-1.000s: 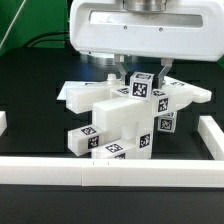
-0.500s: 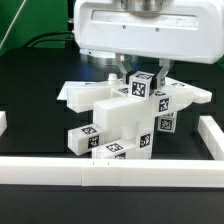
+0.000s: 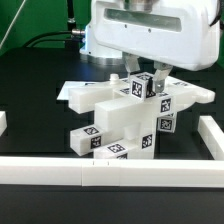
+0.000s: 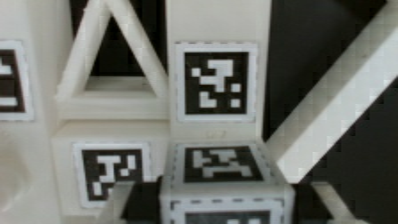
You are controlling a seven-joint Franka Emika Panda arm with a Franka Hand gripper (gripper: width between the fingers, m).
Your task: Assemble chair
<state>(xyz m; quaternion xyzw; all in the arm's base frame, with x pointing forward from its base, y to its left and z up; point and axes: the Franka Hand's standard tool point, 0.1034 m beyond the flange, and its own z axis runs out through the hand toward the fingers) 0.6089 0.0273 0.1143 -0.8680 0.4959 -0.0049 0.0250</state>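
Observation:
The chair (image 3: 112, 118) is a cluster of chunky white tagged parts in the middle of the black table, with an X-braced panel (image 3: 185, 97) at its back. My gripper (image 3: 144, 78) hangs over its top, shut on a white tagged block (image 3: 141, 87) that sticks up from the assembly. In the wrist view the block (image 4: 222, 165) fills the space between my two dark fingers (image 4: 157, 203), and the braced panel (image 4: 125, 90) with its tags lies behind it. The block's lower end is hidden by other parts.
A long low white border rail (image 3: 60, 170) runs along the front. Shorter rails stand at the exterior view's right (image 3: 212, 135) and left (image 3: 3, 122). Cables (image 3: 40, 40) lie at the back left.
The arm's body has shifted toward the exterior view's right. The held block has moved slightly that way and turned a little. The rest of the chair has shifted slightly to the right too.

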